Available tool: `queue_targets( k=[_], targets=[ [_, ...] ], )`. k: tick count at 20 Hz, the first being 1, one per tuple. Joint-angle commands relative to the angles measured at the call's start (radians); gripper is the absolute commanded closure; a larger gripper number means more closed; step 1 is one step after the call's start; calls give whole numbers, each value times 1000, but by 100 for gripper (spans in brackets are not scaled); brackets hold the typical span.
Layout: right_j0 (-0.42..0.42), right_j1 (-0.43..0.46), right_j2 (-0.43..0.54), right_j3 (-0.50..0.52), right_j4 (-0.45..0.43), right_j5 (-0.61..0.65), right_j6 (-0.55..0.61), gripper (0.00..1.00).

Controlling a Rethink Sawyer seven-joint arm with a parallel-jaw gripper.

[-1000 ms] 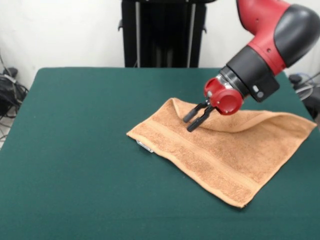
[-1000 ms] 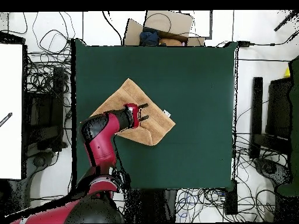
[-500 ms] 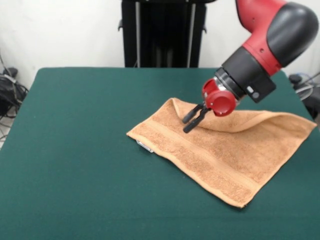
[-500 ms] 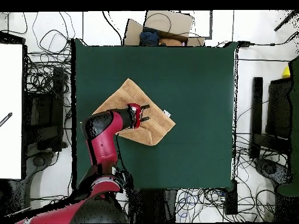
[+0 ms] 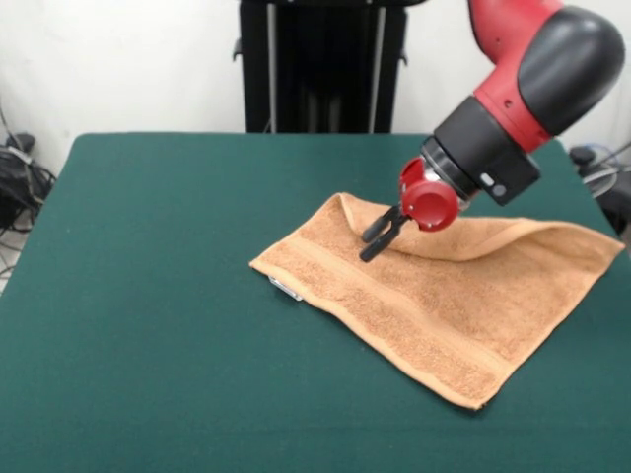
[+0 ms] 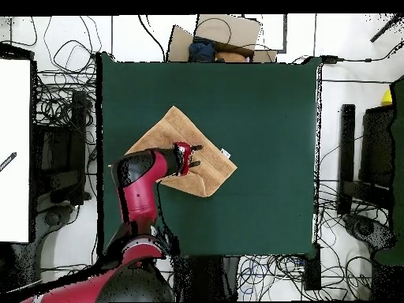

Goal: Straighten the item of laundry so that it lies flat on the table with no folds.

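**Gripper Position Relative to the Folded Edge**

The towel [image 5: 434, 296] lies on the table [image 5: 148, 296], toward the right side in the front view. It is folded over: a doubled layer runs along its far edge, forming a raised ridge from the peak nearest the pedestal out to the right corner. The long axis of the fold runs diagonally, roughly left to right and slightly toward the camera.

The gripper [image 5: 375, 236] hovers just above the towel near the left end of that ridge, angled down and left. The jaws stand slightly apart and hold nothing. The folded edge lies immediately behind and to the right of the fingertips. Judgement: the flap remains folded over, so the task is incomplete.
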Motion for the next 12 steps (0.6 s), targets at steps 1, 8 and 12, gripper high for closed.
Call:
queue_targets(
  k=[1, 8, 12],
  targets=[
    [-25, -39, 181, 79, 128, 107, -254, 0],
    [-58, -104, 250, 129, 201, 117, -274, 0],
    [-60, -85, 254, 132, 180, 103, -252, 0]
  ],
)
